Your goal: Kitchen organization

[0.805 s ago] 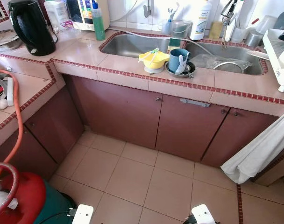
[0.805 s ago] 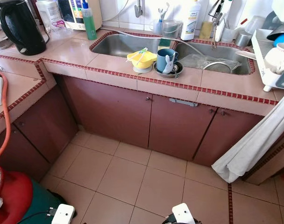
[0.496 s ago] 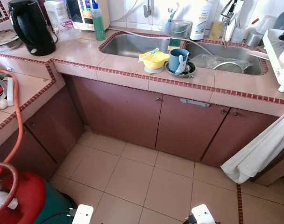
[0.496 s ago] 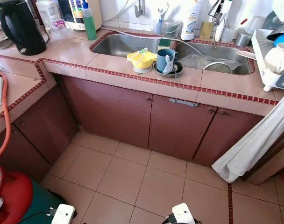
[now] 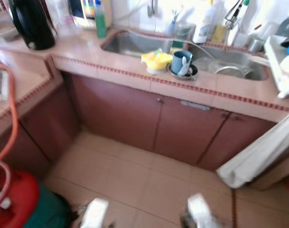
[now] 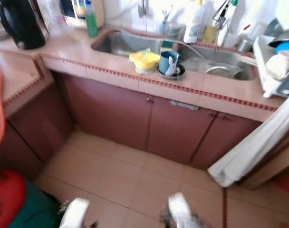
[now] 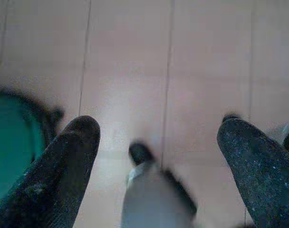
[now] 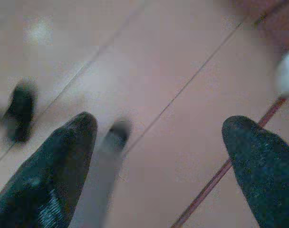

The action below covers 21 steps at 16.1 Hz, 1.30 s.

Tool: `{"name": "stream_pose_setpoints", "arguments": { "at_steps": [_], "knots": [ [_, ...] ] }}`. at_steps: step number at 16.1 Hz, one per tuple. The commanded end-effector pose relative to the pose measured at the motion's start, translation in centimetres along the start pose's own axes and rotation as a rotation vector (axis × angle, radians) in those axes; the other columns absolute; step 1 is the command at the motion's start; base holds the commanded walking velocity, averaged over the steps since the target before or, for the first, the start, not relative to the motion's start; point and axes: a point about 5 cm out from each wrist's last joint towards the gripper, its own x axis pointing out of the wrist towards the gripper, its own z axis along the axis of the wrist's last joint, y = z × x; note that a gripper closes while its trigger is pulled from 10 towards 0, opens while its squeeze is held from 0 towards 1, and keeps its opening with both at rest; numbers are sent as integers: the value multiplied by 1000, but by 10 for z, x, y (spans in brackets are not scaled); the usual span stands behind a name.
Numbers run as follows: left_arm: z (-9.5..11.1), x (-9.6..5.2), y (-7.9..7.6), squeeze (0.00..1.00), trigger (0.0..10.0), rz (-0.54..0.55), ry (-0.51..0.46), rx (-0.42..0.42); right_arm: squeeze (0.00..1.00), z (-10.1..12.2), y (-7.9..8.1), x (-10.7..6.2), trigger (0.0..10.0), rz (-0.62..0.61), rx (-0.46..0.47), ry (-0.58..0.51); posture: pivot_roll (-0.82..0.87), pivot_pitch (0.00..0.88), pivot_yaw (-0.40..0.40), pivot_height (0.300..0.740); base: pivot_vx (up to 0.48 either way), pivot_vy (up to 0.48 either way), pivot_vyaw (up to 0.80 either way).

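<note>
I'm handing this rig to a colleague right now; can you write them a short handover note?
Left tool: open, empty, hanging over the floor tiles.
Right tool: open, empty, also low over the floor.
Head views are blurred, so the robot is probably moving; it stands back from the counter, out of reach.
Things: yellow bowl and blue cup on a dark plate sit on the counter edge in front of the double sink. Black kettle and green bottle to the left, dish rack to the right.
Done: nothing picked up yet.
Left: approach the counter and start sorting.
</note>
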Motion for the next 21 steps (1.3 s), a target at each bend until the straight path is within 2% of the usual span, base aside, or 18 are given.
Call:
{"name": "stream_pose_setpoints", "arguments": {
  "at_steps": [1, 5, 7, 8, 10, 12, 13, 17, 18, 19, 20, 21],
  "knots": [
    [-9, -4, 11, 0, 10000, 22, 30, 9, 0, -11, 3, -3, 10000, 10, 23, 28, -21, 0, -40, 740, 0, 0, 0],
    [-1, -2, 14, 0, 10000, 36, 10, 15, 0, -5, 2, -1, 10000, 3, 33, 15, -25, 0, -35, 740, 0, 0, 0],
    [24, 1, 19, 0, 10000, 41, -98, 25, 0, 14, -2, 2, 10000, -3, 52, -68, -31, 0, -31, 740, 0, 0, 0],
    [34, 1, 21, 0, 10000, 35, -141, 0, 0, 21, -4, 3, 10000, -1, 63, -100, -32, 0, -32, 740, 0, 0, 0],
    [46, 1, 23, 0, 10000, 19, -199, -12, 0, 30, -5, 3, 10000, 4, 71, -142, -35, 0, -29, 740, 0, 0, 0],
    [70, 0, 30, 0, 10000, 31, -313, -19, 0, 52, -8, 4, 10000, 12, 90, -247, -40, 0, -22, 740, 0, 0, 0],
    [87, -3, 35, 0, 10000, 45, -400, -18, 0, 69, -9, 4, 10000, 33, 121, -325, -46, 0, -18, 740, 0, 0, 0],
    [119, -9, 40, 0, 10000, 76, -539, 6, 0, 110, -14, 1, 10000, 14, 163, -499, -56, 0, -16, 740, 0, 0, 0],
    [122, -10, 40, 0, 10000, 82, -554, 5, 0, 115, -14, 0, 10000, 13, 168, -519, -56, 0, -16, 740, 0, 0, 0],
    [135, -16, 43, 0, 10000, 102, -620, -30, 0, 131, -18, -4, 10000, 22, 240, -598, -58, 0, -23, 740, 0, 0, 0],
    [141, -19, 44, 0, 10000, 107, -654, -52, 0, 139, -20, -6, 10000, 13, 255, -643, -58, 0, -24, 740, 0, 0, 0],
    [154, -27, 46, 0, 10000, 109, -736, -52, 0, 153, -23, -11, 10000, 6, 214, -701, -54, 0, -33, 740, 0, 0, 0]
  ]
}}
